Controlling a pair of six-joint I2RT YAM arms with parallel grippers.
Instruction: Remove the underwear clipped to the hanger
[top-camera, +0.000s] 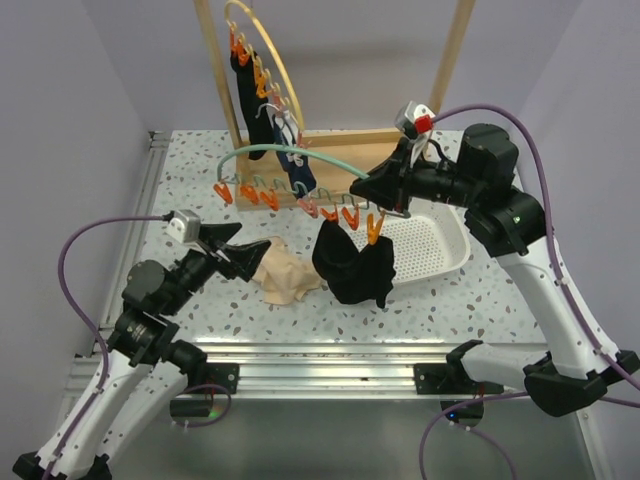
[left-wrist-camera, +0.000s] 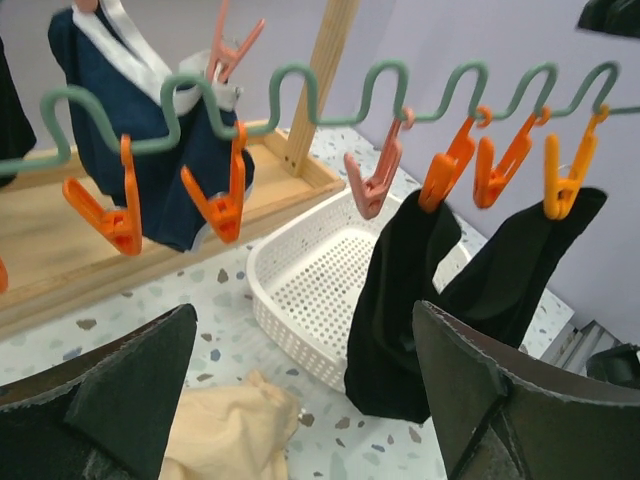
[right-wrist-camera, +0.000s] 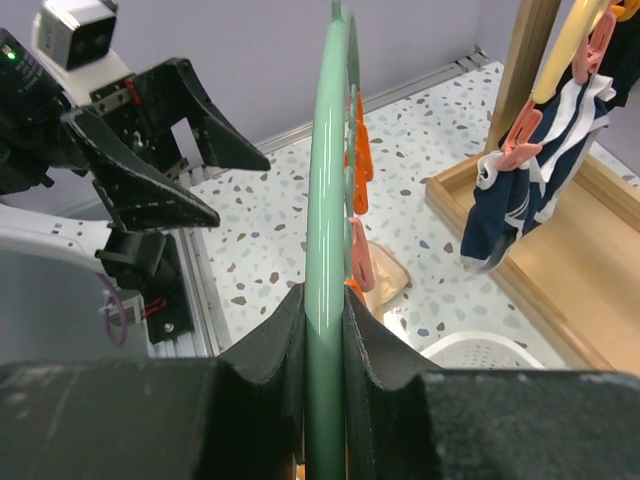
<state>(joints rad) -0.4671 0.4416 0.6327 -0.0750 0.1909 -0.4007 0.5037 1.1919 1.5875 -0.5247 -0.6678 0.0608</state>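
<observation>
The green hanger (top-camera: 262, 150) hangs level over the table, and my right gripper (right-wrist-camera: 325, 300) is shut on its rod (right-wrist-camera: 328, 150). From orange clips (left-wrist-camera: 566, 175) at its right end hangs black underwear (top-camera: 355, 265), its lower edge clear of the table. Pale beige underwear (top-camera: 287, 272) lies crumpled and loose on the table. My left gripper (top-camera: 250, 245) stands open just left of it, with nothing between its fingers (left-wrist-camera: 480, 390). In the left wrist view the beige cloth (left-wrist-camera: 230, 430) lies below the jaws. Navy underwear with white trim (left-wrist-camera: 180, 170) hangs from clips further back.
A white perforated basket (top-camera: 440, 245) stands at the right, under my right arm. At the back is a wooden rack (top-camera: 340, 140), which carries a yellow hanger (top-camera: 262, 50) with orange clips and a dark garment (top-camera: 250, 100). Several clips (top-camera: 248, 193) on the green hanger hang bare.
</observation>
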